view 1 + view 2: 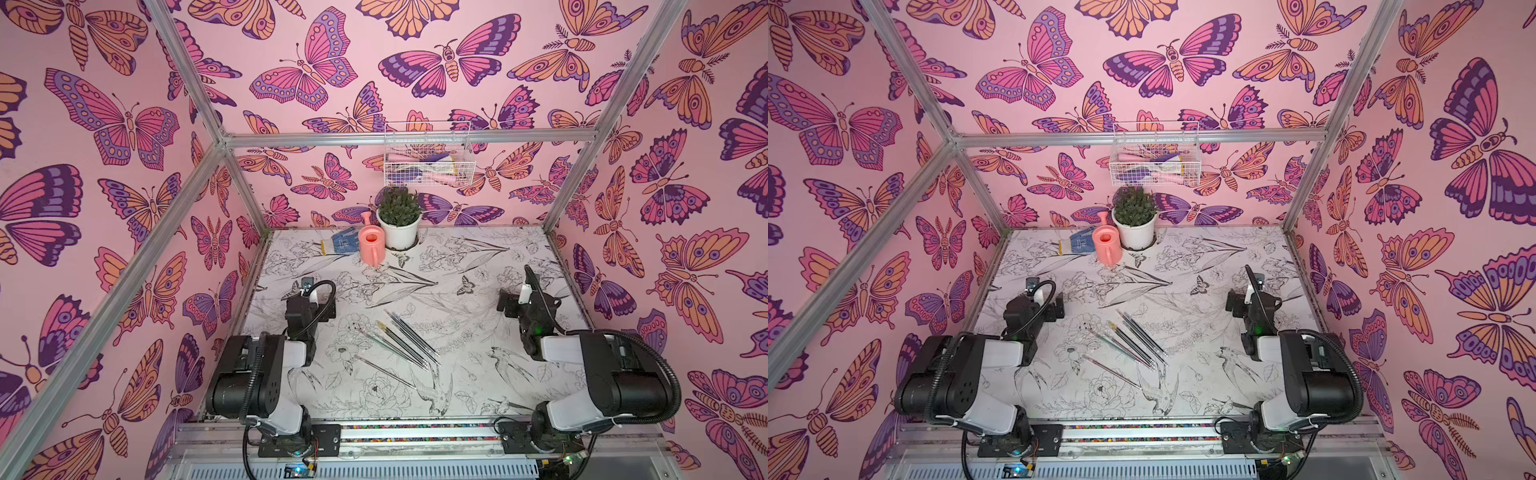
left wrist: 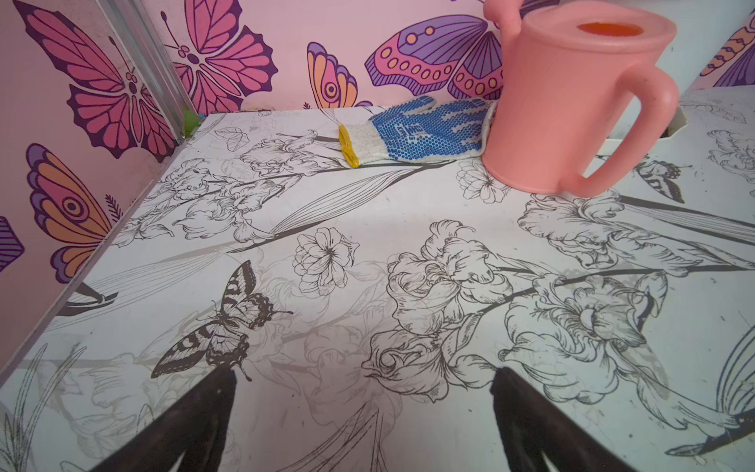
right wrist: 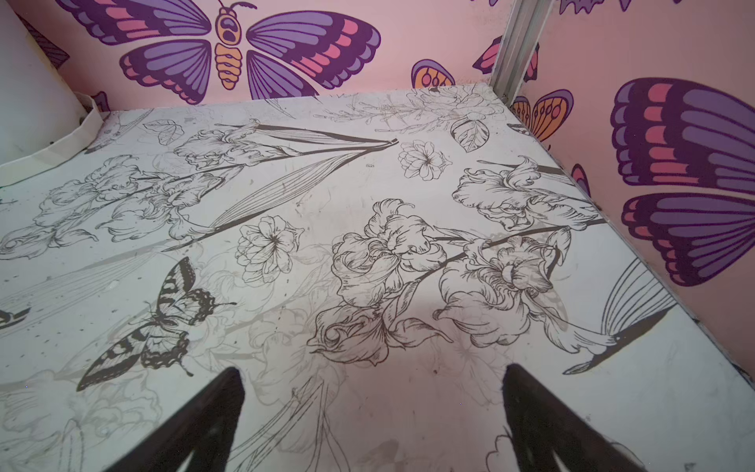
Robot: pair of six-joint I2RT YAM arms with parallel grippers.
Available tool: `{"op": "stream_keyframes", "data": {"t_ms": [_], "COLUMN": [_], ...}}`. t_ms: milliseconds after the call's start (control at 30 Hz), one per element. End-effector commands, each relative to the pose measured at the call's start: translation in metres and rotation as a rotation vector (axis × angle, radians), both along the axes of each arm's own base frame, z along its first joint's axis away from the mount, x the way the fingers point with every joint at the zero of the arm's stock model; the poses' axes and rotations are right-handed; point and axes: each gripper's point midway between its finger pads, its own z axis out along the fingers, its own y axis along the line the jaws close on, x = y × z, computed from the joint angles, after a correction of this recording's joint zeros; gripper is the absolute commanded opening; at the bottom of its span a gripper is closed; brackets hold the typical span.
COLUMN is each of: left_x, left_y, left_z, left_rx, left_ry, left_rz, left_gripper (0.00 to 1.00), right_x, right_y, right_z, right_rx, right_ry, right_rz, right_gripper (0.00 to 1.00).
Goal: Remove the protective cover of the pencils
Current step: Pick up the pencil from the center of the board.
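The pencils lie in the middle of the table in both top views, several thin sticks side by side, mostly black, slanting from far left to near right. One reddish stick lies apart, nearer the front. Any protective cover on them is too small to make out. My left gripper hovers left of the pencils and is open, with only bare table between its fingers. My right gripper is right of the pencils, also open and empty. Neither wrist view shows the pencils.
At the back stand a pink watering can, a white plant pot and a blue-dotted glove. A wire basket hangs on the back wall. Pink walls and metal posts close in the table.
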Motion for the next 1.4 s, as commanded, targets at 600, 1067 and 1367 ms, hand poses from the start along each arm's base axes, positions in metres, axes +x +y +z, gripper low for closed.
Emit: {"op": "stream_keyframes", "data": {"t_ms": [600,1067,1367], "left_x": [0.002,-0.001,-0.049], "left_y": [0.001,0.007,0.034], "left_z": [0.004,0.011,0.106], "left_rx": [-0.01,-0.012,-0.135], "left_ry": [-0.018,-0.047,-0.18], "left_rz": [0.0,0.042,0.237], "left_gripper": [0.98,0.98,0.98], "right_x": [0.005,0.006,-0.015], "right_y": [0.003,0.005,0.001], "right_z": [0.01,0.02,0.077], "right_rx": [0.013,0.008,0.219], "right_ry": [-0.025,-0.065,0.141], "right_rz": [0.005,0.009,-0.182], "right_gripper": [0.99,0.99,0.99]}}
